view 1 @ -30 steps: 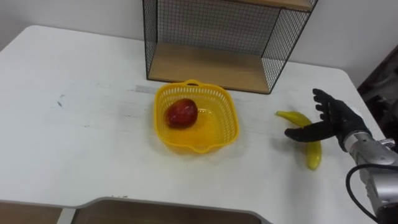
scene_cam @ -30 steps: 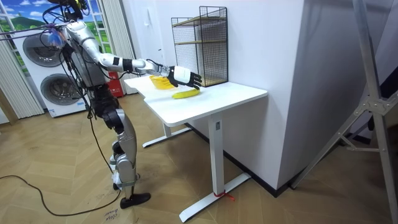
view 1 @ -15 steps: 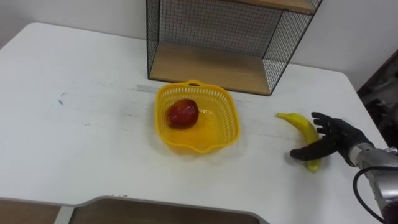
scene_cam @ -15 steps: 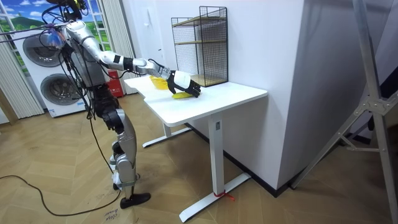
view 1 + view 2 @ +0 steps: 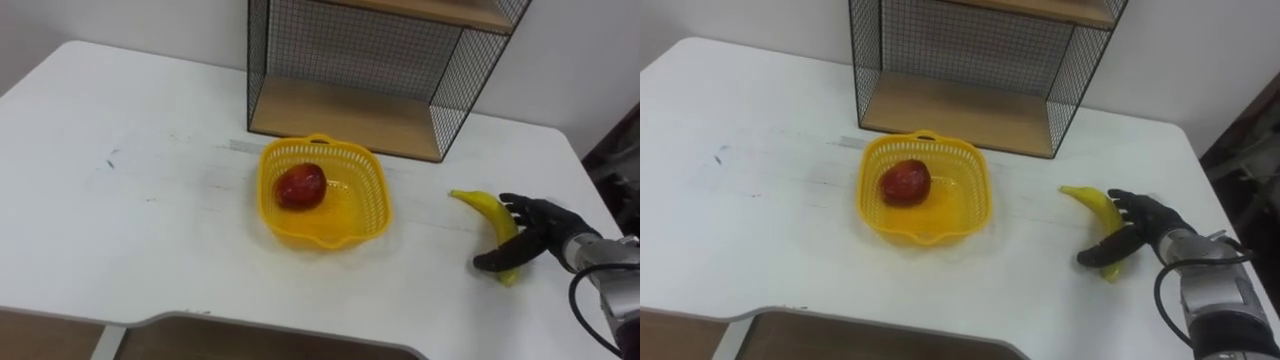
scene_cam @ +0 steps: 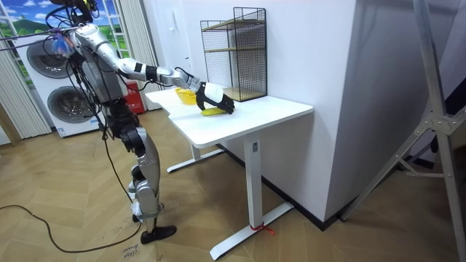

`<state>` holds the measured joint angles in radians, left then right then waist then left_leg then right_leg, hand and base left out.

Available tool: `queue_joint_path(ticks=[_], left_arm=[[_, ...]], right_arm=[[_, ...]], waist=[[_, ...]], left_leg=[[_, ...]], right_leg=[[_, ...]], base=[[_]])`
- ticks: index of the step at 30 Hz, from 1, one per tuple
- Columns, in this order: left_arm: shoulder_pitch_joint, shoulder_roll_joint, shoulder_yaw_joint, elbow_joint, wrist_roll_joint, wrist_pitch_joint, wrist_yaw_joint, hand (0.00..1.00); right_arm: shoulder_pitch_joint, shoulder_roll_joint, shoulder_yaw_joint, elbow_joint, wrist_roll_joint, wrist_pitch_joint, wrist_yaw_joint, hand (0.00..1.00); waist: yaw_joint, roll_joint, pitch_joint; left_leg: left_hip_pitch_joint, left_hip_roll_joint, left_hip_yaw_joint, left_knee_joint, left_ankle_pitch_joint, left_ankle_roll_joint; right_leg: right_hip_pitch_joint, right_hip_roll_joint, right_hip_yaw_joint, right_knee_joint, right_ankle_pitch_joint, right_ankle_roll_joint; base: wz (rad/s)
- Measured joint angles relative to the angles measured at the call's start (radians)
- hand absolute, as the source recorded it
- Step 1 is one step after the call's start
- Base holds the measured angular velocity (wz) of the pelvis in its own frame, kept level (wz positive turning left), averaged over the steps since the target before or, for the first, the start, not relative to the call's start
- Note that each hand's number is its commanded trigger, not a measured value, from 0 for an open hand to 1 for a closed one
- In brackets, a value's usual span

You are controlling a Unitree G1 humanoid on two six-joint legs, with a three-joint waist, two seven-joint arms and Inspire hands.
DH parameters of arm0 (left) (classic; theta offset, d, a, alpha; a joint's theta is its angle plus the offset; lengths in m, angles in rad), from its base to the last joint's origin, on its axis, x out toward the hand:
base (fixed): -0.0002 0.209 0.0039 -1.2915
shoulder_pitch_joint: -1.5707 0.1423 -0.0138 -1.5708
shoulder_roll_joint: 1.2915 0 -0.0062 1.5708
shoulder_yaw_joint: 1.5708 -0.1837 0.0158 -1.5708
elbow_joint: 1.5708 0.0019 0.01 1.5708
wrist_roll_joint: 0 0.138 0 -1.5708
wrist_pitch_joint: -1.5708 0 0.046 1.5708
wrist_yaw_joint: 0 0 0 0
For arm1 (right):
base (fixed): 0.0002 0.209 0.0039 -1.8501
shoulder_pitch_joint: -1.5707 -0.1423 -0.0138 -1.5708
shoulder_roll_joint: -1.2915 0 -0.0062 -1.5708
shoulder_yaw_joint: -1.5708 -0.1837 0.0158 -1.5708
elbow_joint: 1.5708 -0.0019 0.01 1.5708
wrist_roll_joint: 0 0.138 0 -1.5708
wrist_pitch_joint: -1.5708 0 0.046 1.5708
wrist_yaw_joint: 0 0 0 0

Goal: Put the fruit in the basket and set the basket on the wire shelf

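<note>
Starting at the left, the table [image 5: 120, 220] lies bare up to the yellow basket [image 5: 322, 236], which sits near the middle with a red fruit [image 5: 301, 186] already inside. Just behind it stands the wire shelf [image 5: 345, 112], its wooden lower board close to the basket's rear rim. Well to the right, the banana [image 5: 490, 212] lies on the table. The right hand [image 5: 540, 222] is open round its lower half, with fingers on the far side and the thumb [image 5: 492, 262] on the near side, not yet closed.

A hold here looks risky. It would sit toward one end of a curved, smooth fruit, so the free stem end may swing down or twist out when the banana is lifted. A hard squeeze could bruise it.

On the way across, a drooping tip might catch the basket's right rim. The basket is light, so that could push it toward the shelf or tip it. The banana is also long against the basket's width, so if it is dropped crosswise it may land on the rim or on the red fruit and roll off.
</note>
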<state>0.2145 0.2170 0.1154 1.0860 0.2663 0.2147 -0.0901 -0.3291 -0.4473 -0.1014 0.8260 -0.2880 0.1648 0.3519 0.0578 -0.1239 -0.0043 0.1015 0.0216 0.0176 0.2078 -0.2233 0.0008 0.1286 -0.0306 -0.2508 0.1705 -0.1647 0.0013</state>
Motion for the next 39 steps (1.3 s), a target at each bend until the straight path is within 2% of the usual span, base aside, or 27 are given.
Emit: queue_joint_path(ticks=[3, 4, 6, 19, 39], left_arm=[[0.000, 0.001, 0.000, 0.015, 0.000, 0.004, 0.000, 0.00], [0.000, 0.002, 0.000, 0.015, 0.000, 0.004, 0.000, 0.00], [-0.003, 0.002, 0.000, 0.015, 0.000, 0.004, 0.000, 0.00], [-0.010, 0.001, 0.000, 0.016, 0.000, 0.003, 0.002, 0.00], [-0.027, 0.001, 0.000, 0.037, -0.001, 0.003, 0.000, 0.00]], right_arm=[[0.000, 0.000, 0.000, 0.004, -0.001, 0.000, -0.001, 0.00], [0.000, 0.000, 0.000, 0.009, -0.001, -0.001, -0.001, 0.05], [-0.001, 0.000, 0.000, 0.015, -0.001, -0.002, -0.001, 1.00], [-0.005, -0.019, -0.050, 0.067, -0.058, 0.001, -0.080, 1.00], [-0.011, -0.019, -0.053, 0.108, -0.005, -0.001, -0.070, 1.00]], waist=[[0.003, 0.001, 0.0008], [0.005, 0.001, 0.0010], [0.007, 0.003, 0.0018], [0.028, 0.011, 0.0042], [0.028, 0.018, 0.0038]], left_leg=[[0.000, 0.000, -0.002, 0.005, 0.000, 0.000], [0.000, 0.001, -0.004, 0.010, 0.000, 0.000], [-0.002, 0.001, -0.007, 0.014, -0.002, -0.001], [-0.002, 0.005, -0.013, 0.029, -0.015, -0.004], [-0.005, 0.008, -0.013, 0.048, -0.023, -0.005]], right_leg=[[0.002, 0.000, -0.002, 0.000, 0.000, -0.001], [0.002, 0.000, -0.002, 0.001, 0.001, -0.001], [0.004, 0.001, -0.003, 0.001, 0.001, -0.002], [0.012, 0.007, -0.004, -0.001, 0.002, -0.003], [0.015, 0.010, -0.002, 0.002, 0.003, -0.004]], base=[[0.00], [0.00], [0.00], [0.00], [0.00]])
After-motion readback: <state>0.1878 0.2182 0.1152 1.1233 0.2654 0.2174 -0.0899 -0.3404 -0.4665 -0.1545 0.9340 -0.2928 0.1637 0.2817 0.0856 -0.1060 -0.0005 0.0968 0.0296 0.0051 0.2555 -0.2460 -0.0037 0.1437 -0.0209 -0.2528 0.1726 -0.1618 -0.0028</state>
